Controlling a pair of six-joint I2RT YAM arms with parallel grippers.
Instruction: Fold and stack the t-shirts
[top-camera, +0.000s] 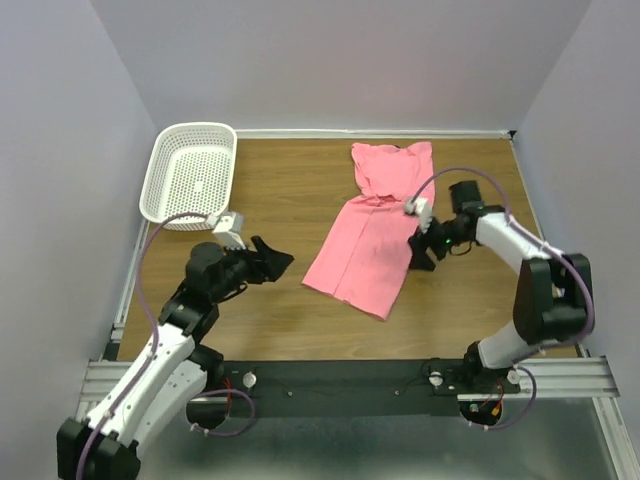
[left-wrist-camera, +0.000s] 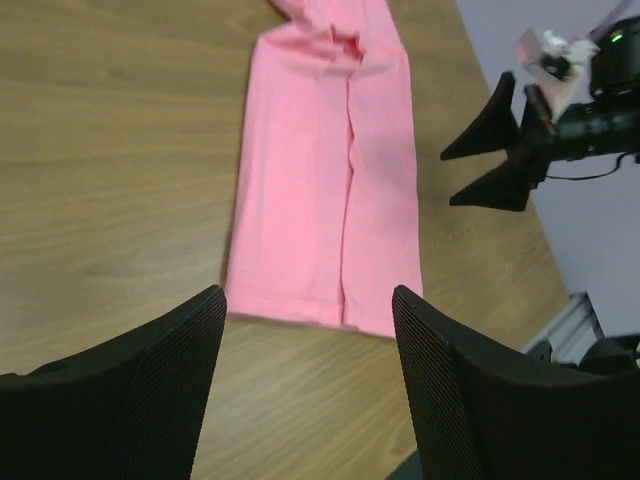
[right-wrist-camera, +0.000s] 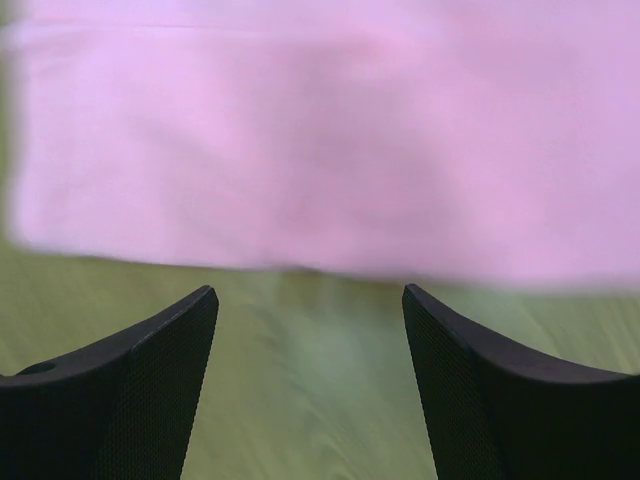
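Note:
One salmon-pink t-shirt (top-camera: 368, 228) lies flat on the wooden table (top-camera: 280, 190), folded lengthwise into a long strip, with its sleeves bunched at the far end. My left gripper (top-camera: 280, 260) hovers open to the left of the shirt's near hem, apart from it. In the left wrist view the t-shirt (left-wrist-camera: 325, 180) lies ahead of the open left gripper (left-wrist-camera: 308, 300). My right gripper (top-camera: 419, 254) is open beside the shirt's right edge. The right wrist view shows bare table between the fingers of the right gripper (right-wrist-camera: 310, 300) and the t-shirt's (right-wrist-camera: 320, 140) edge just beyond them.
A white perforated plastic basket (top-camera: 190, 175) stands at the table's far left corner. Grey walls close in the table on three sides. The right gripper (left-wrist-camera: 490, 150) shows in the left wrist view, near the table's right edge.

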